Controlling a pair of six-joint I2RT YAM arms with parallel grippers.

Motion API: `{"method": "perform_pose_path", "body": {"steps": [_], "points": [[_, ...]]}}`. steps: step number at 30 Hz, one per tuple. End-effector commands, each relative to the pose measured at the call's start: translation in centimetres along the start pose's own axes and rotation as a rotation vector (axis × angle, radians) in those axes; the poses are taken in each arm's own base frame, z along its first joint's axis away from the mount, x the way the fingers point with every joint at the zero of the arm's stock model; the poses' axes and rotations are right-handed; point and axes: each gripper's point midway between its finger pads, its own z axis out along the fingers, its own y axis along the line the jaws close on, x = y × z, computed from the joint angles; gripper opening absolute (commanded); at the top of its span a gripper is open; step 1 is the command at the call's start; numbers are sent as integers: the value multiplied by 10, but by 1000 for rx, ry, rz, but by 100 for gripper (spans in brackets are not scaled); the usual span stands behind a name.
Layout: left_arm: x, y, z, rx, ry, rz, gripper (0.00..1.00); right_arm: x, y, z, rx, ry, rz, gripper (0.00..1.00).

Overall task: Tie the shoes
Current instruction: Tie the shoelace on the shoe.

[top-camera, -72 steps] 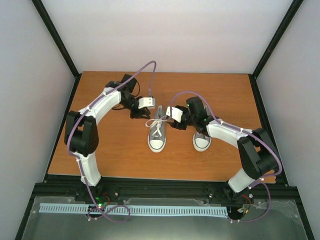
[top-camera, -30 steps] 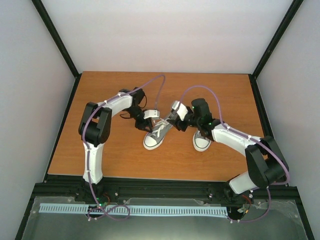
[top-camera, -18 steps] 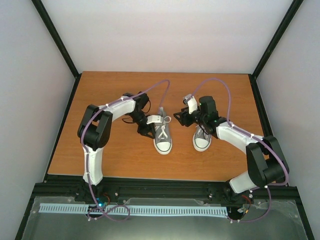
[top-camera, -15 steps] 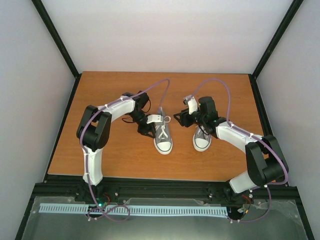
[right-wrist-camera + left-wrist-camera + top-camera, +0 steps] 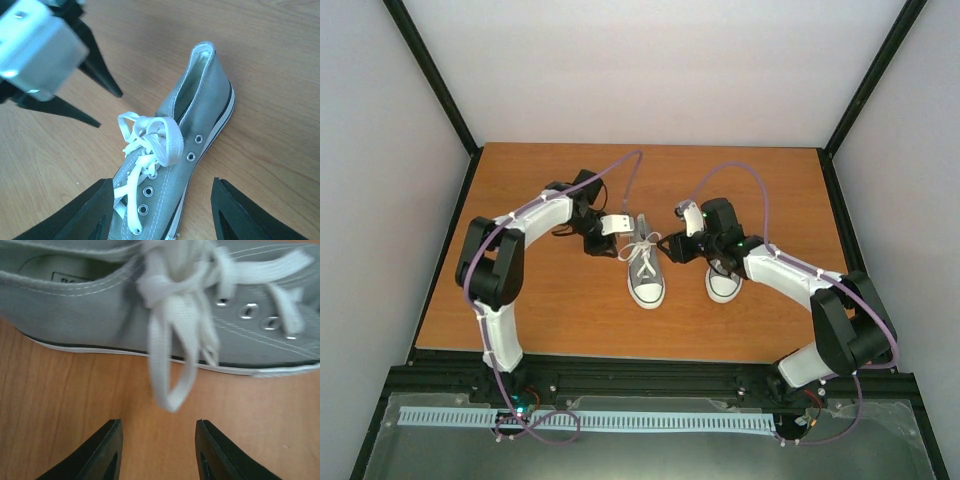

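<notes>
Two grey sneakers with white toe caps stand side by side, toes toward me: the left shoe (image 5: 645,272) and the right shoe (image 5: 723,281). The left shoe (image 5: 200,117) carries a loose bow of white lace (image 5: 150,134). One loop of that lace (image 5: 170,382) hangs down the shoe's side (image 5: 85,310). My left gripper (image 5: 158,422) is open just left of this shoe, short of the loop, with nothing between its fingers. My right gripper (image 5: 162,182) hovers open above the shoe's eyelets, holding nothing. From above, the left gripper (image 5: 605,243) and right gripper (image 5: 672,250) flank the bow.
The wooden tabletop (image 5: 550,300) is framed by black rails and white walls. The right arm's forearm (image 5: 775,268) passes over the right shoe's heel. My left gripper's body (image 5: 40,50) shows at the right wrist view's top left.
The left shoe swung from toe-left to pointing straight at me. My left gripper drew back left and up from the laces. The right gripper shifted left toward the bow.
</notes>
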Motion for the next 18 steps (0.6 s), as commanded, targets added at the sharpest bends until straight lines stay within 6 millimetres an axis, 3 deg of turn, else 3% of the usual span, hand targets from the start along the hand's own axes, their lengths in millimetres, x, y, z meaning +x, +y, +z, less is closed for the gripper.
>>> {"method": "perform_pose_path", "body": {"steps": [1,10,15,18], "points": [[-3,36,18,-65,22,-30,43,-3,2,-3,46,1,63,54],[-3,29,31,32,21,-32,40,-18,9,-2,20,-11,43,54],[-14,27,26,53,-10,-29,13,-24,14,2,-11,-5,30,54],[-24,33,18,31,-33,-25,2,-26,17,4,-30,-2,30,54]]}}
